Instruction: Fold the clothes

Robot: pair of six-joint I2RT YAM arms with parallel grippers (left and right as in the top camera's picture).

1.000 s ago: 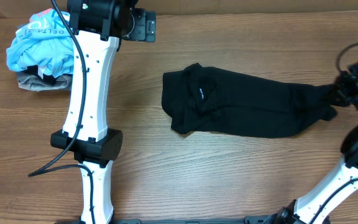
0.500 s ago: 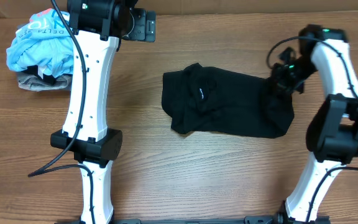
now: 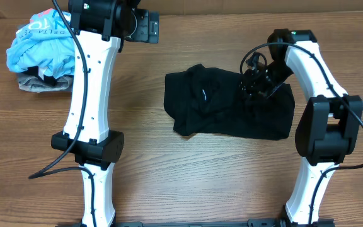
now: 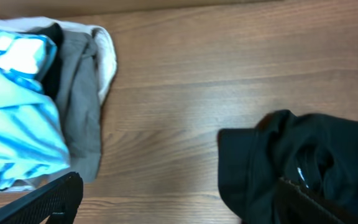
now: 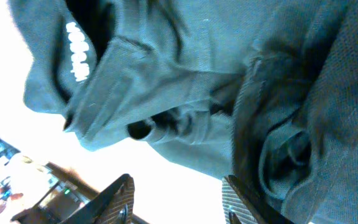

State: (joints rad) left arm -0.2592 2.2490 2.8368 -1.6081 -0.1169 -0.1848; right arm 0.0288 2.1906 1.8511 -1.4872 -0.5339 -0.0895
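Pulled inward at its right end, black garment (image 3: 219, 110) lies shorter, doubled over and rumpled.

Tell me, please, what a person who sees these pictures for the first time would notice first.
The black garment lies bunched in the middle of the table, with the right arm bent over its right end. A light blue shirt sits crumpled at the far left corner.

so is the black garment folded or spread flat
Partly folded: the black garment lies bunched in overlapping layers, right gripper above one end.
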